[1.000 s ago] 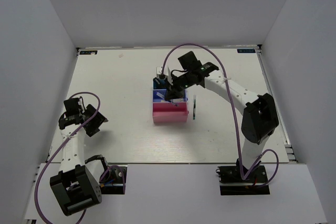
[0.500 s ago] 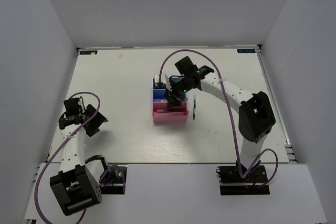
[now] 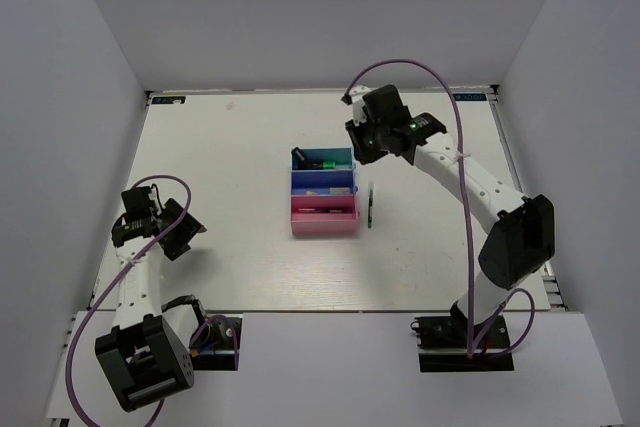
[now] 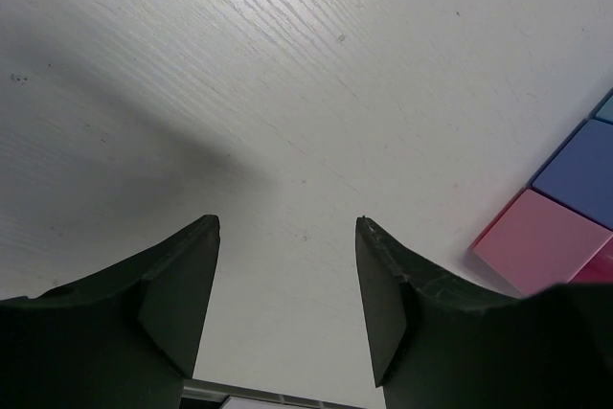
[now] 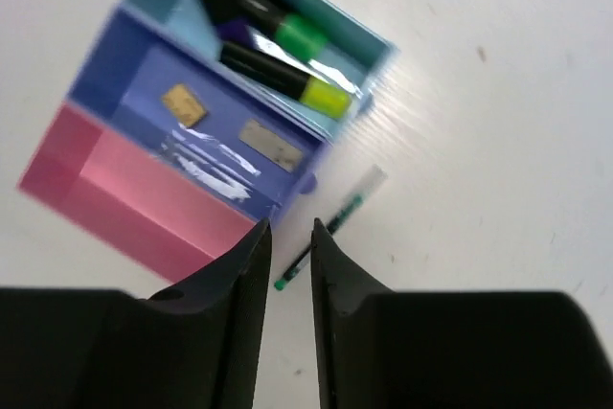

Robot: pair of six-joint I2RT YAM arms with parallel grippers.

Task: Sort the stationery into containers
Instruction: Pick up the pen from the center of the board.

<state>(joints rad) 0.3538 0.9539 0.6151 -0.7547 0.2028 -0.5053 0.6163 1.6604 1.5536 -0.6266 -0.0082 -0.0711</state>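
Bins (image 3: 323, 225), right arm (image 3: 470, 182) outstretched, jaws slightly apart

Table (image 3: 230, 247): white, flat; fine wood grain shows in the left wrist view; a soft grey shadow lies across it there
Walls (image 3: 80, 97): plain white panels standing on the left, far and right sides of the table
Far corners: a small dark label (image 3: 170, 100) at the left; a teal label (image 3: 468, 97) at the right
Smudge (image 3: 232, 104): faint, reddish; near the far edge
Near ledge (image 3: 330, 367): white board along the near side
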